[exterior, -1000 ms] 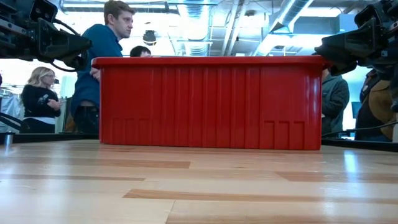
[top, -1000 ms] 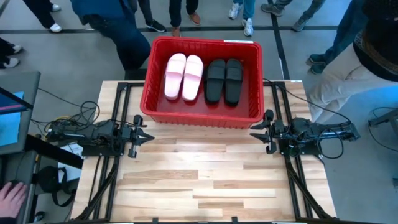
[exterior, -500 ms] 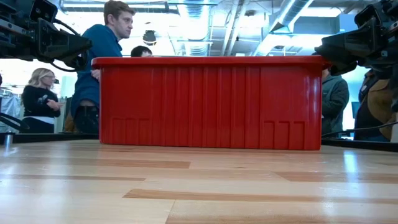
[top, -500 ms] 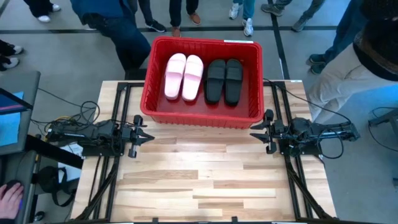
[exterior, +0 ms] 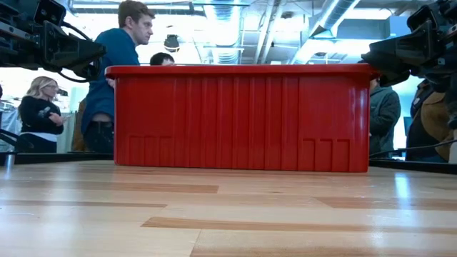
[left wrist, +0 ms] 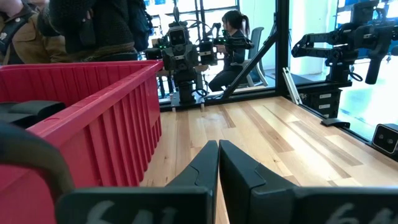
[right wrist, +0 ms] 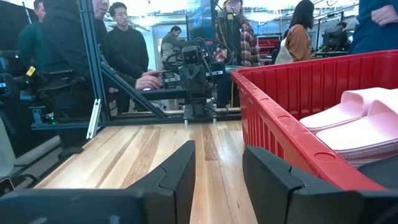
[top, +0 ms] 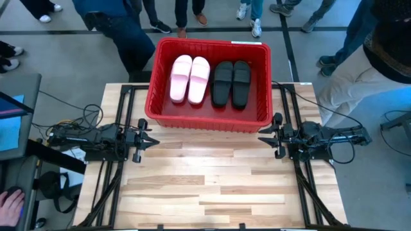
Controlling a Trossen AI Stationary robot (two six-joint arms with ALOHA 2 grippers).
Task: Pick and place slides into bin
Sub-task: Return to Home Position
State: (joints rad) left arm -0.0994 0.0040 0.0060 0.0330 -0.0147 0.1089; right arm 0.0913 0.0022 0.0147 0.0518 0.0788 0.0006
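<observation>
The red bin [top: 157,102] stands at the table's far middle. In it lie two pale pink slides [top: 189,79] on the left and two black slides [top: 231,83] on the right, side by side on its floor. My left gripper [top: 155,140] is shut and level above the table's left edge, near the bin's near left corner. My right gripper [top: 260,142] is open and level above the table's right edge, near the bin's near right corner. In the right wrist view the pink slides [right wrist: 354,121] show past the bin wall [right wrist: 280,118].
Bare wooden tabletop [top: 212,186] lies in front of the bin, between the two arms. Several people stand beyond the table's far edge [exterior: 114,78] and at its right [top: 359,70]. A hand [top: 9,205] rests at a station beside the table's left.
</observation>
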